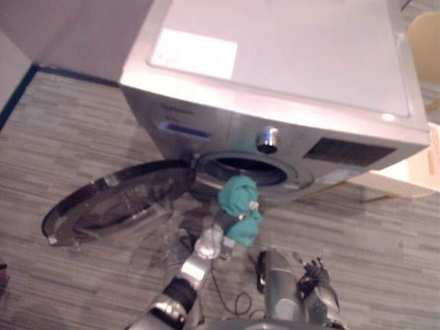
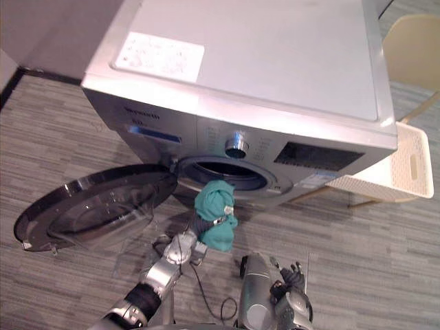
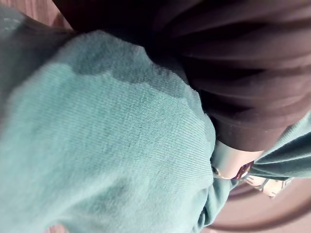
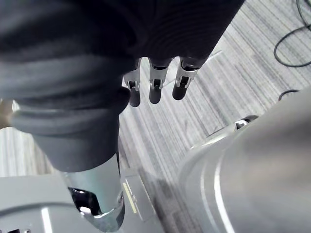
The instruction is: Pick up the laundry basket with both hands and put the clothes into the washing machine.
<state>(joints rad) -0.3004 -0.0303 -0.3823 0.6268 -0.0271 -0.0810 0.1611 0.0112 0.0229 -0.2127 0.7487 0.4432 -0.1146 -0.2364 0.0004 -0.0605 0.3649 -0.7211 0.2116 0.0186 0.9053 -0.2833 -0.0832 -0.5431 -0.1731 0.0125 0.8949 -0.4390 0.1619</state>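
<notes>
**A:** How far along is it?

**B:** Midway, I'd judge. On the left, the washing machine (image 2: 261, 62) has its door (image 1: 110, 203) swung fully open. Next along, the left hand (image 1: 227, 221) is clenched round a teal garment (image 1: 239, 199). It holds the garment just in front of the drum opening (image 1: 244, 168) and slightly below it, not inside. That piece has yet to go in.

**A:** And further right?

**B:** The right hand (image 1: 317, 276) hangs low near the floor (image 1: 69, 137), fingers (image 4: 154, 92) relaxed and holding nothing. Farthest right, the white laundry basket (image 2: 405, 161) sits beside the machine, well apart from both hands.

**A:** What can't you make out?

**B:** The basket's inside is out of sight, so I can't tell if more clothes wait there. The drum is dark, so I can't say whether anything is loaded. In the left wrist view the cloth covers most of the hand.
</notes>
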